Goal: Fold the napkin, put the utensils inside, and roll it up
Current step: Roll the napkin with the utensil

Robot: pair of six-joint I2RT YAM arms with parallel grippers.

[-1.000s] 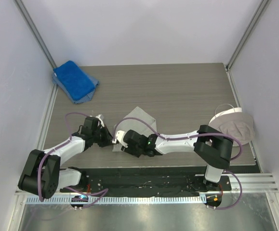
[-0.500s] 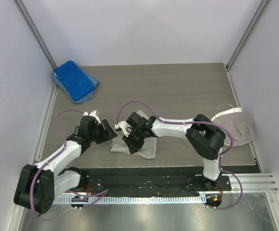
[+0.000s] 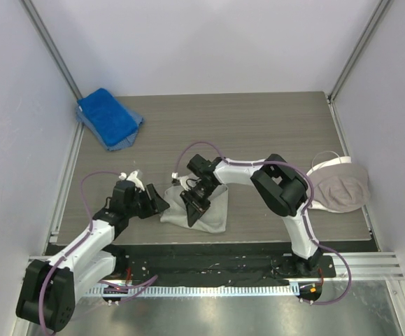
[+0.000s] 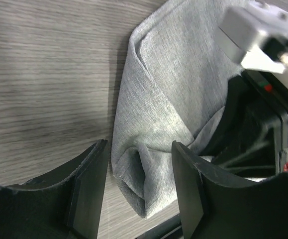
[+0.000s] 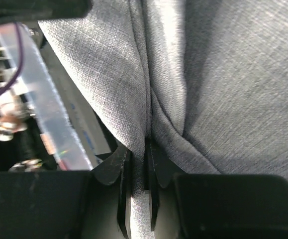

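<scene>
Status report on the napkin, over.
Right gripper shut on napkin fold. Left gripper open at its edge, gripping nothing. Nothing in the way.

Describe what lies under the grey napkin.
Wooden table shows around the napkin, so it rests on that. The right claw pinches a raised fold. Anything inside the folds is covered.

napkin [image 3: 217,214] partly under right hand [image 3: 194,204], cropped in wrist views

napkin [image 4: 168,84]: grey, creased, lying on the wood-grain bench [image 4: 39,74].
left pincer [image 4: 139,174]: we see its jaws apart, straddling the napkin's folded edge.
right arm [image 4: 255,35]: we find it over the napkin's far side.
</scene>
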